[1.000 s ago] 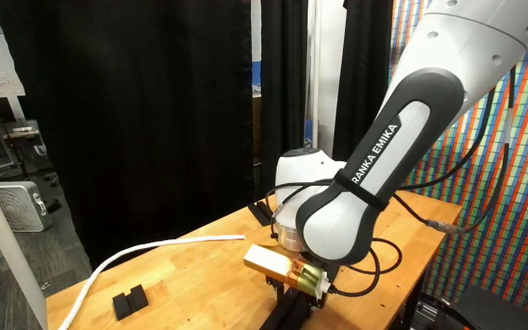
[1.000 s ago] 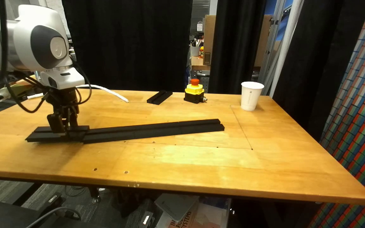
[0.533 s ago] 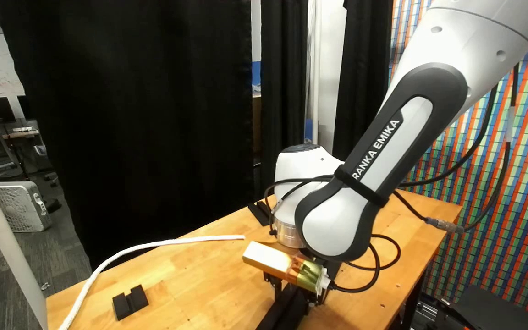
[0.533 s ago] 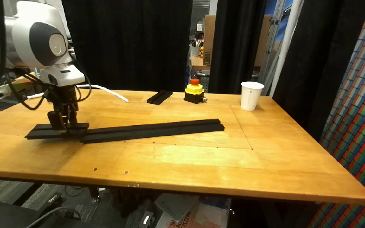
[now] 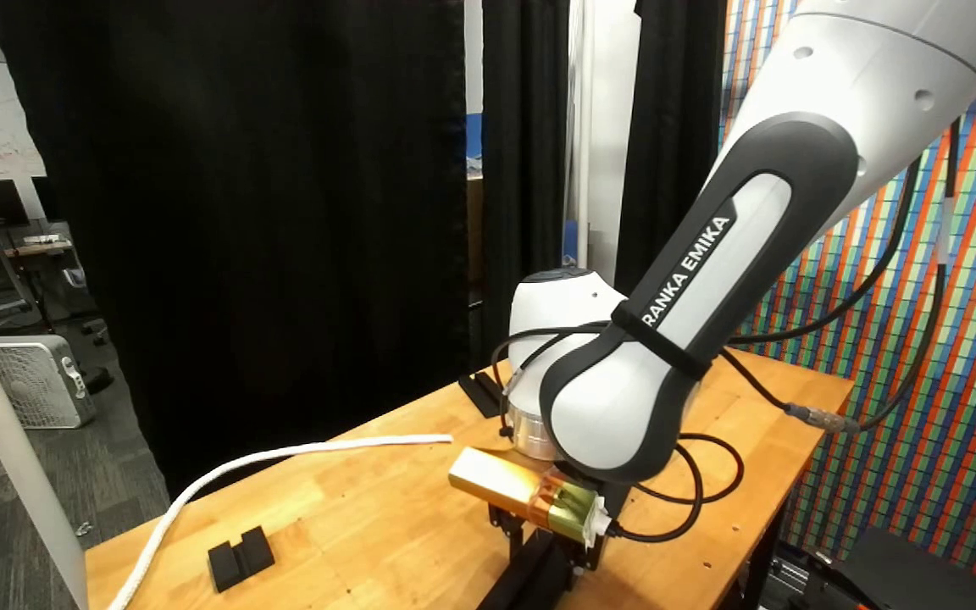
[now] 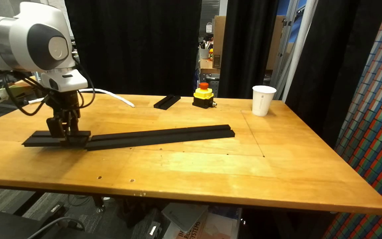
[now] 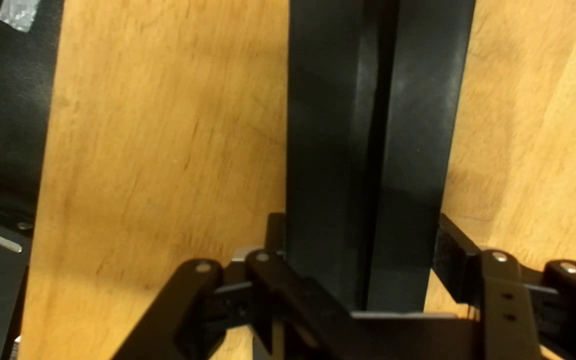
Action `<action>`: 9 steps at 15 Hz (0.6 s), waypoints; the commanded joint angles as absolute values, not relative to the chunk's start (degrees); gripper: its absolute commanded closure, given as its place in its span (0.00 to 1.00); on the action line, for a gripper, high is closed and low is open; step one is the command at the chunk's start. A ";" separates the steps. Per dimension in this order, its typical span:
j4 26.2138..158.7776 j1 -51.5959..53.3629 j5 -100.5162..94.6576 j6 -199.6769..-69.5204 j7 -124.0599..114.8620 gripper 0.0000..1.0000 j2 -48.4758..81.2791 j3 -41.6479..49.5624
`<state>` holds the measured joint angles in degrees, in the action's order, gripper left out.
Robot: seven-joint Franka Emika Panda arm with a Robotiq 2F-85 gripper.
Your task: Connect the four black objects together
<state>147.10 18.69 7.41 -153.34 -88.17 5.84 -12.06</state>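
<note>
My gripper (image 6: 66, 137) is shut on a matte black bar segment (image 6: 40, 140) with a lengthwise groove. In the wrist view, the gripper's (image 7: 360, 235) two fingers press against the bar's (image 7: 333, 150) long sides. The bar is at or just above the table, with a shadow below it. Its right end meets the left end of a long black strip (image 6: 164, 136) lying at a slight angle; I cannot tell whether they touch. Seams within the strip are not clear. In an exterior view the held bar (image 5: 526, 580) shows under the arm, the gripper mostly hidden.
A small flat black slab (image 6: 167, 102) lies at the back. A small squat notched black block (image 5: 240, 559) shows in an exterior view. A yellow box with a red button (image 6: 204, 95), a white cup (image 6: 263, 100) and a white cable (image 6: 114, 95) are on the table (image 6: 194, 176).
The gripper and held bar have risen a little, then moved slightly left and down in an exterior view. The long strip has not visibly moved.
</note>
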 commanded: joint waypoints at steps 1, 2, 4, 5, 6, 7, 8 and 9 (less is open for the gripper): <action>148.14 17.75 9.50 -152.27 -86.74 0.55 3.37 -13.04; 148.31 17.74 9.56 -152.36 -86.72 0.55 3.30 -13.01; 148.56 17.65 9.56 -152.50 -86.55 0.55 3.35 -12.92; 148.69 17.61 9.62 -152.52 -86.45 0.55 3.34 -12.91; 148.89 17.54 9.69 -152.66 -86.30 0.55 3.31 -12.89; 149.04 17.48 9.74 -152.73 -86.18 0.55 3.26 -12.87; 149.18 17.39 9.74 -152.81 -86.00 0.55 3.25 -12.83; 149.28 17.28 9.75 -152.82 -85.80 0.55 3.25 -12.80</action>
